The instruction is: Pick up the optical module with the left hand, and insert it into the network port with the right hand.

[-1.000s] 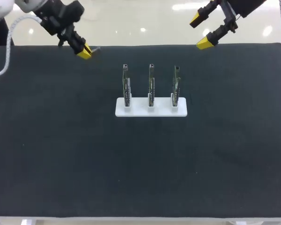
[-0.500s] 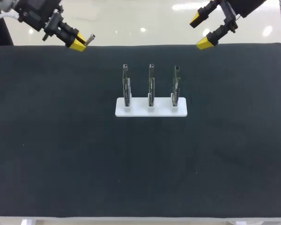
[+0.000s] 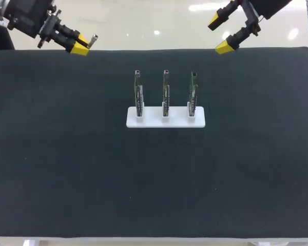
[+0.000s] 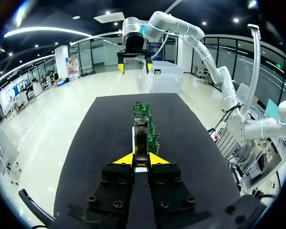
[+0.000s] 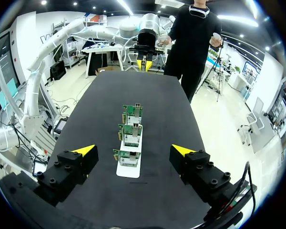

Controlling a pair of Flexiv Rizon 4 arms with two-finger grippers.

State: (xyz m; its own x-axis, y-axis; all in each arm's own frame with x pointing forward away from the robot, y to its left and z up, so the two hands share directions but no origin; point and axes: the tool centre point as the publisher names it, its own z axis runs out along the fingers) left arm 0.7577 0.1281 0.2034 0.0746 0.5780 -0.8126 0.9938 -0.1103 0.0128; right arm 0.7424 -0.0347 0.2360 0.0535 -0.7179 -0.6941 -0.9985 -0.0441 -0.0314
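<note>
Currently the left gripper (image 4: pixel 141 161) is pinched on the optical module (image 4: pixel 141 140): both yellow-tipped fingers press against its sides, and its metal body projects forward past the tips. Seen from the head view, the left gripper (image 3: pixel 81 46) hangs over the far left edge of the table (image 3: pixel 66 169), with the optical module (image 3: pixel 93 38) pointing out from it toward the middle. The right gripper (image 3: pixel 220 36) hangs over the far edge on the right side, with its fingers spread wide and nothing between them. Between the two arms, three circuit boards (image 3: pixel 166 92) stand upright in a row, each seated in a slot of a white holder (image 3: pixel 165 119) that lies flat on the table, well apart from both grippers.
</note>
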